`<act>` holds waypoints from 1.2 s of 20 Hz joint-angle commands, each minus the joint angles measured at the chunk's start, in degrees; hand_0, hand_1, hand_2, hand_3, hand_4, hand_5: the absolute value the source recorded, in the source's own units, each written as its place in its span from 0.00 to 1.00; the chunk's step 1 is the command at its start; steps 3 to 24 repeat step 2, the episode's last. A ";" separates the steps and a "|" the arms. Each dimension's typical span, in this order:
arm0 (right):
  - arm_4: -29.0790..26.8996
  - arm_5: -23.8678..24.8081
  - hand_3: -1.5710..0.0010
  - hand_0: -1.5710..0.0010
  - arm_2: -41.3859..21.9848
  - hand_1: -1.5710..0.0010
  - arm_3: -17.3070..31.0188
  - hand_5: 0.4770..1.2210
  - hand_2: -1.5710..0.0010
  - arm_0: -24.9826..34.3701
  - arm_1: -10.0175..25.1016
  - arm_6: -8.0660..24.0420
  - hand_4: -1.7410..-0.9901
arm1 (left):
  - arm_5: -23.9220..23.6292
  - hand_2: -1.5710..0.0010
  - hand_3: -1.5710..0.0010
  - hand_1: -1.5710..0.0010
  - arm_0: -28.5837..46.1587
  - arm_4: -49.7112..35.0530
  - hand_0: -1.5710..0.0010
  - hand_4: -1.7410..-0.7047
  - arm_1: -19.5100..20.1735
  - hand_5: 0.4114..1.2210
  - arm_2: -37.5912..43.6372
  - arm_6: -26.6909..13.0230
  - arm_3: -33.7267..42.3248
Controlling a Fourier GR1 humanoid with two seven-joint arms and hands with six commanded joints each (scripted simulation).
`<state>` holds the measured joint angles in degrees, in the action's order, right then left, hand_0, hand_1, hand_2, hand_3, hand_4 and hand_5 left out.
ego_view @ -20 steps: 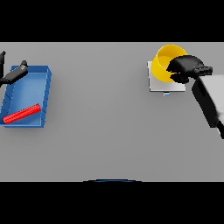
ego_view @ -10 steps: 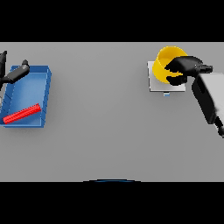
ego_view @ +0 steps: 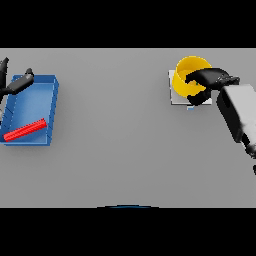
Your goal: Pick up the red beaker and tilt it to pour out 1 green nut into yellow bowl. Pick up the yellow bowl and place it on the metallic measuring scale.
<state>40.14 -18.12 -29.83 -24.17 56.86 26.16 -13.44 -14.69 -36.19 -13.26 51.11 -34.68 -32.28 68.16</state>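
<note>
While on the scale [ego_view: 175,95], yellow bowl [ego_view: 189,75] in right hand [ego_view: 204,85]

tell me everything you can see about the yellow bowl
The yellow bowl is a round, plain bright yellow vessel with a smooth, plastic-looking wall. It sits upright on the metallic measuring scale, a pale square plate at the table's far right, and covers most of it. The right hand is curled round its near-right rim, hiding that part. Whether anything lies inside cannot be told.
</note>
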 commanded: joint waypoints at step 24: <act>0.46 -0.14 0.78 0.97 -0.24 0.97 1.00 0.34 0.93 0.73 0.22 -0.96 0.58 | -0.08 1.00 1.00 1.00 -0.76 -0.04 1.00 0.89 -0.20 0.40 0.03 -1.13 0.11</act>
